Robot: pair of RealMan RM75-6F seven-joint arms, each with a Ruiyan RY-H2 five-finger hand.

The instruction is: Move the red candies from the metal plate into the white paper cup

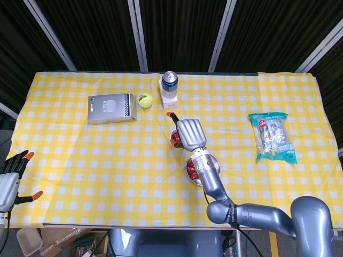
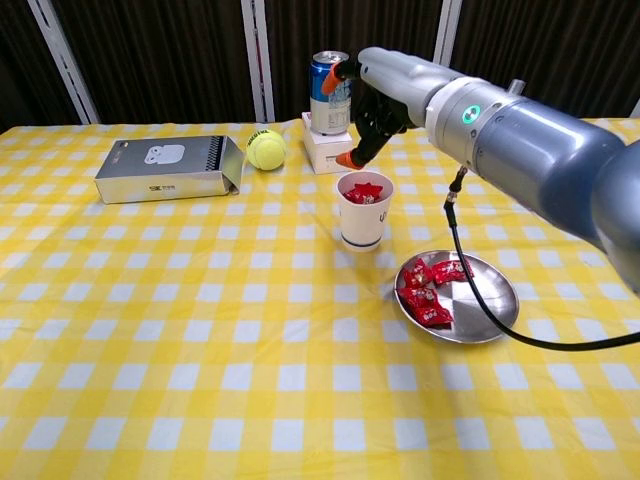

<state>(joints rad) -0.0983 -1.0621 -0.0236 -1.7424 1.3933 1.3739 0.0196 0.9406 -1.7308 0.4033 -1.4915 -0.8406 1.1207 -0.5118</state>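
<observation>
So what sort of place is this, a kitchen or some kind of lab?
Probably a robot test setup, not a kitchen. A table in a yellow checked cloth stands before dark curtains, and odd props lie spread on it: a tennis ball, a drink can, a boxed gadget.

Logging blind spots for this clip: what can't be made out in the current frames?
- White paper cup, head view: mostly covered by the right hand; its candy count is unclear in either view.
- Metal plate, head view: the right forearm hides most of it.
- Left hand: cut by the head view's left edge, absent from the chest view.
- Print on the cup: too small.
</observation>
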